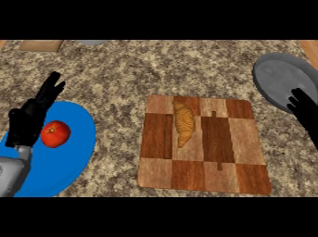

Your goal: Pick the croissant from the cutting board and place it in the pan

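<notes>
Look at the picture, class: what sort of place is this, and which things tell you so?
Most likely a kitchen: a speckled stone counter holds a wooden cutting board with a croissant on it, and a grey pan sits at the right.

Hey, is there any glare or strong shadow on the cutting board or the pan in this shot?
Head view: light is even, no glare on the cutting board or the grey pan; the croissant casts almost no shadow; the right hand overlaps the pan's lower edge; the left hand reads as a near-black shape with little surface detail.
</notes>
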Robot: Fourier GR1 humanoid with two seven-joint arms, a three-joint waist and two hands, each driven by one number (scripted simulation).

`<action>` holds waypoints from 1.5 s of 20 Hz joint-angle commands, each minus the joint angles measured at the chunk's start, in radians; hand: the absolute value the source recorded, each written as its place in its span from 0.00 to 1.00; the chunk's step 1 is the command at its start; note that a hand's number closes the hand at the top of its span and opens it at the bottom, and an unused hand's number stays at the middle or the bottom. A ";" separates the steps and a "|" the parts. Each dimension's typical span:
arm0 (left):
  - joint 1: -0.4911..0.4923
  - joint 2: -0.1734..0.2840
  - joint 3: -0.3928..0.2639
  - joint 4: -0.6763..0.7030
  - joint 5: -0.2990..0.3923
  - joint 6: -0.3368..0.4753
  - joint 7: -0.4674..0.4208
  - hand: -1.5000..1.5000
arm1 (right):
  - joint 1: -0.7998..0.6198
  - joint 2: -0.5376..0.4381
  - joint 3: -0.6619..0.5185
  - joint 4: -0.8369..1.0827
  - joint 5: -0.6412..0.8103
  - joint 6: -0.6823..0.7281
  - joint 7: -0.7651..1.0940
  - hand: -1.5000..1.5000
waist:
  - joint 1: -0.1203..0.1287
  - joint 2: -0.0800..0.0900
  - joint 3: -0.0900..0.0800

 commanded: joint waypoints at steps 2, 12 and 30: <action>-0.032 -0.051 0.024 -0.003 0.026 0.023 -0.006 0.50 | -0.153 0.032 0.148 -0.012 0.060 0.097 0.033 1.00 | 0.029 0.019 0.035; -0.028 -0.132 0.051 -0.053 0.090 0.058 0.034 0.50 | -0.343 0.050 0.264 0.054 0.440 0.051 -0.316 0.00 | 0.017 0.013 0.037; 0.034 -0.158 0.058 -0.117 0.049 0.063 0.043 0.50 | -0.931 -0.027 0.298 0.048 0.499 0.528 0.182 0.00 | 0.009 0.011 0.034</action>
